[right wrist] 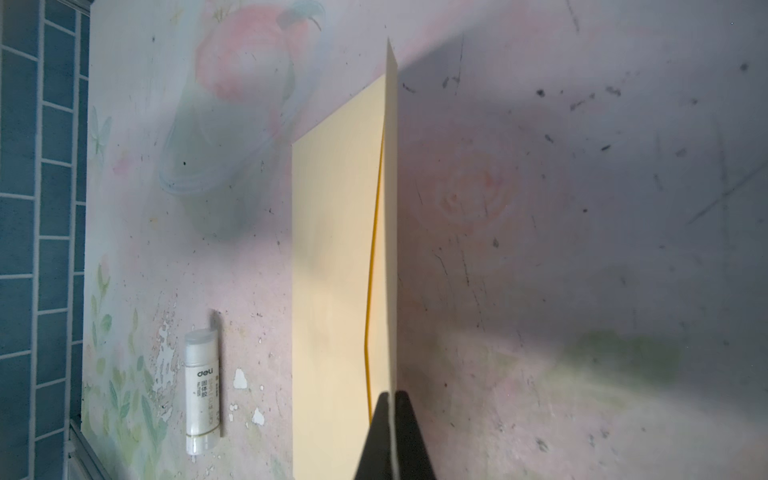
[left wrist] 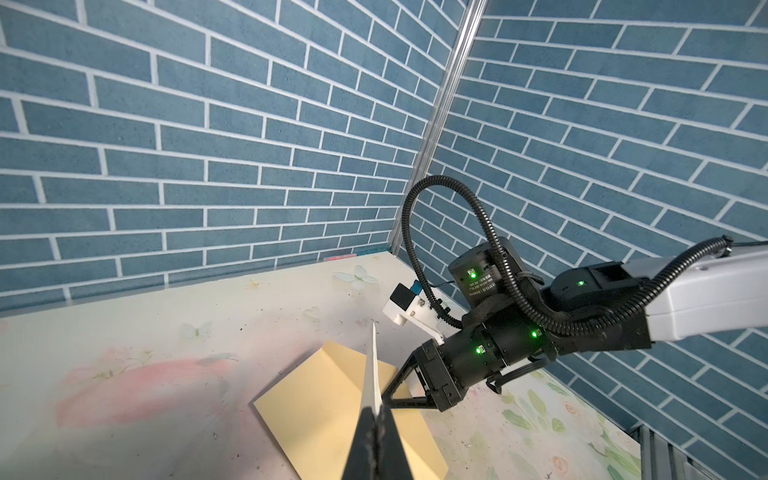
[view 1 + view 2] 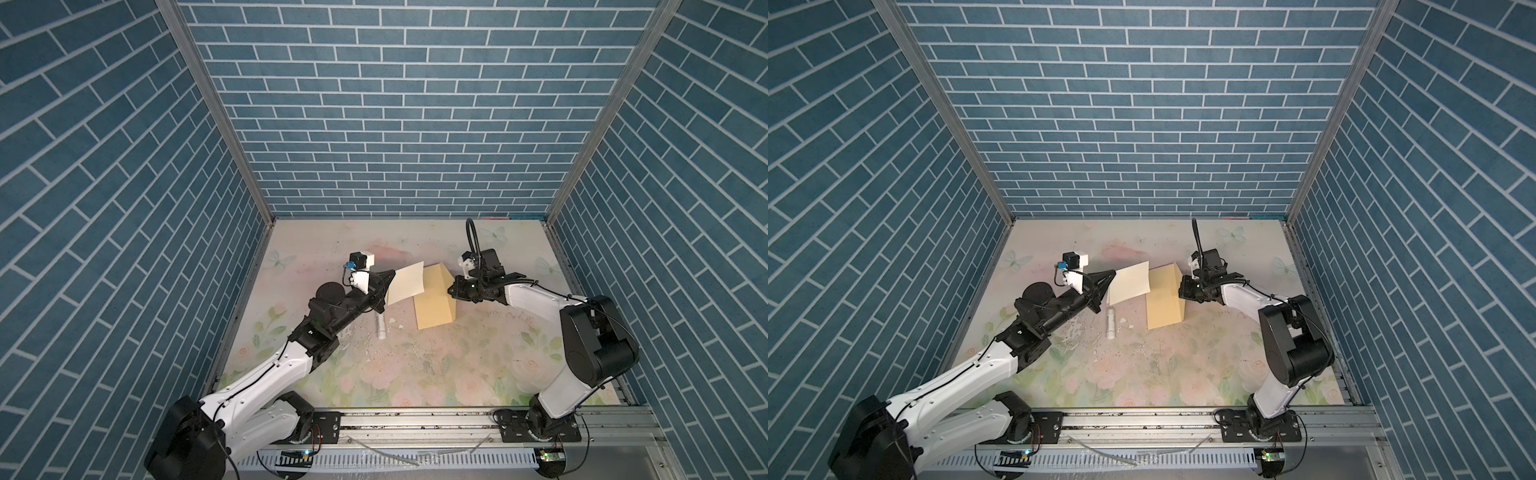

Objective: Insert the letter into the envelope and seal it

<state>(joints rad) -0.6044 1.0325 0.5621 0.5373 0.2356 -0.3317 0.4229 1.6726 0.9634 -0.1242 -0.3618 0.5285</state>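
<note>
A pale cream sheet, the letter (image 3: 405,282) (image 3: 1128,283), hangs tilted above the table, and only its plain side shows. My left gripper (image 3: 390,277) (image 2: 376,411) is shut on its left edge; the left wrist view shows the letter (image 2: 372,365) edge-on. The mustard-yellow envelope (image 3: 432,309) (image 3: 1163,303) (image 2: 316,407) lies on the table just right of it, partly under the sheet. My right gripper (image 3: 451,289) (image 1: 390,395) is shut on the envelope's flap (image 1: 390,208), holding it raised off the envelope body (image 1: 332,291).
A white glue stick (image 3: 381,326) (image 3: 1111,322) (image 1: 202,386) lies on the floral table (image 3: 415,374), left of the envelope and below the letter. Blue brick walls (image 3: 374,124) enclose three sides. A metal rail (image 3: 415,419) runs along the front.
</note>
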